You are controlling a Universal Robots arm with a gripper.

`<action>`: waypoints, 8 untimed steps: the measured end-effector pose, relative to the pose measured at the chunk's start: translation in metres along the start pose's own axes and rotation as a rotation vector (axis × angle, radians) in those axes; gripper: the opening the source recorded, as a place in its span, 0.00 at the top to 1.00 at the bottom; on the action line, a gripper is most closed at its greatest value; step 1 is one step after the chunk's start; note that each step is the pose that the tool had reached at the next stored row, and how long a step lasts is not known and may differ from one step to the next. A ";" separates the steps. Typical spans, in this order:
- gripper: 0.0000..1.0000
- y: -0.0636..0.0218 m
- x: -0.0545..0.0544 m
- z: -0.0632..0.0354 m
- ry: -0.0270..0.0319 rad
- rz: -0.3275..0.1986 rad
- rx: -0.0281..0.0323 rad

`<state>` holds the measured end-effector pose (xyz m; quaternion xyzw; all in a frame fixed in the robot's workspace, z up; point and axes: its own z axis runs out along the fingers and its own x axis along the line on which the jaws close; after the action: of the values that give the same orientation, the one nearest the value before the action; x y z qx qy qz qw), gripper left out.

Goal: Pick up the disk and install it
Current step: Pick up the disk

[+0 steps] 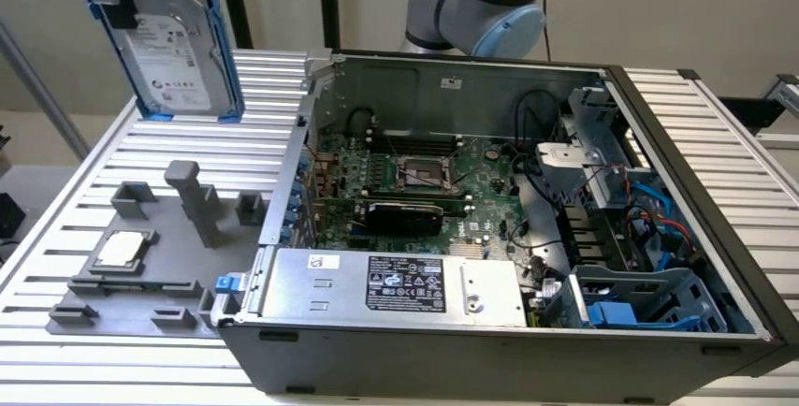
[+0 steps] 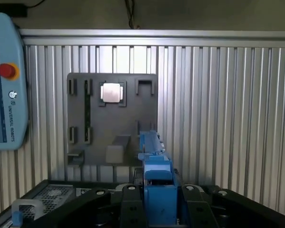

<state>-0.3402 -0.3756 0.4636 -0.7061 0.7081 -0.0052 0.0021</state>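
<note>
Claw (image 2: 159, 206) clamps the disk (image 1: 181, 46) upright above the table (image 1: 736, 144); wrist view adds a teach pendant (image 2: 4, 85).

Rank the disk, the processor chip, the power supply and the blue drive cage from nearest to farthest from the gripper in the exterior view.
1. Disk: clamped in the gripper, exterior view's upper left.
2. Processor chip: on the grey tray, view's left.
3. Power supply: inside the case, centre.
4. Blue drive cage: case's corner, view's right.
</note>
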 end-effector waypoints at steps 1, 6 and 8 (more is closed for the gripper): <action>1.00 -0.0031 0.001 -0.0034 0.0000 0.000 0.0000; 1.00 -0.0191 0.006 -0.0151 0.0000 0.000 0.0000; 1.00 -0.0263 0.008 -0.0176 -0.0001 0.000 0.0001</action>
<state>-0.3141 -0.3839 0.4815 -0.7061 0.7081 -0.0053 0.0021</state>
